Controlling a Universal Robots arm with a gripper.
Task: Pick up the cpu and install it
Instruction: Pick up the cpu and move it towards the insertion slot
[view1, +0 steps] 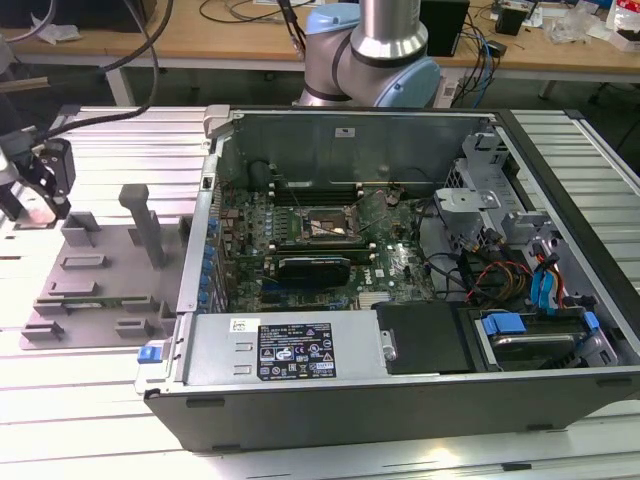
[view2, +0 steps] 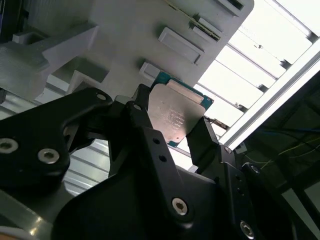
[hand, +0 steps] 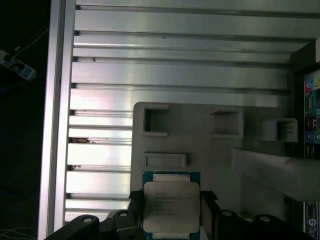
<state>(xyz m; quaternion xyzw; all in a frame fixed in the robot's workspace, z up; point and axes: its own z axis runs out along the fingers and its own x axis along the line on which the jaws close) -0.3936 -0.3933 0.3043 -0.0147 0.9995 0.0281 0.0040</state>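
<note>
Second wrist view: the cpu (view2: 176, 114) is held by opposite edges in the closed pincer (view2: 172, 117); it could be tilted or dropped if jolted

Grey posts (view1: 141, 214) (upright) rise between gripper (view1: 38, 205) and open case (view1: 300, 410).

Exterior view looks down; both wrist views share the cpu (view2: 175, 117) (hand: 171, 207).
</note>
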